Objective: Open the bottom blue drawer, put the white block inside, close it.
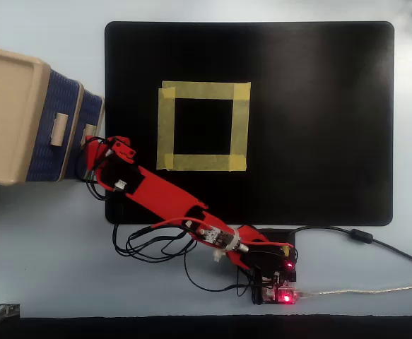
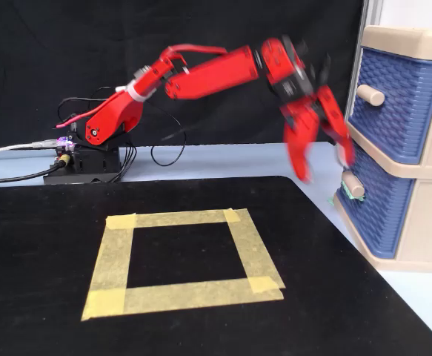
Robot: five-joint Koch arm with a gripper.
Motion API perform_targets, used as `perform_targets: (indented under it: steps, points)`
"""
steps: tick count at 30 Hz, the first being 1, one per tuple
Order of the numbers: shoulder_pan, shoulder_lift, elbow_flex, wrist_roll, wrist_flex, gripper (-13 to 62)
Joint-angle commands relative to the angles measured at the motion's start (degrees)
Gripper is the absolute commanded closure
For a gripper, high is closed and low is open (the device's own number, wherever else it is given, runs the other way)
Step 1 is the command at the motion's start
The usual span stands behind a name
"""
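The beige cabinet [image 2: 423, 230] stands at the right in the fixed view and at the left in the overhead view [image 1: 8, 113]. The bottom blue drawer [image 2: 382, 211] with its beige handle [image 2: 353, 185] looks shut or nearly shut; it also shows in the overhead view [image 1: 94, 113]. My red gripper [image 2: 325, 167] is motion-blurred just in front of and slightly above that handle, its jaws spread apart. In the overhead view the gripper [image 1: 92, 147] sits right by the handle [image 1: 89, 132]. A pale blur lies by one fingertip [image 2: 343, 154]. I cannot make out the white block.
The identical upper blue drawer [image 2: 401, 104] is shut above. A black mat [image 1: 312, 127] carries a yellow tape square [image 1: 203, 126]. The arm's base, board and cables [image 1: 276, 275] lie at the mat's near edge in the overhead view.
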Motion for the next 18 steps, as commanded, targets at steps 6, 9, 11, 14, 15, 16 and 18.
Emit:
perform_targets:
  steps: [6,9,11,14,15,16,18]
  points:
    - [22.24,35.68,20.48,20.39,24.96,15.1]
    - [33.57,49.83,45.88,37.62,23.73,15.2]
    - [41.13,56.07,60.29,46.93,19.78,15.3]
    - [48.87,68.12,83.67,54.40,10.20,15.3]
    - [49.13,71.98,90.70,55.20,7.56,15.2]
    - [49.13,76.46,97.21,55.99,4.83,15.1]
    - [49.39,85.34,110.39,57.92,0.00,15.0]
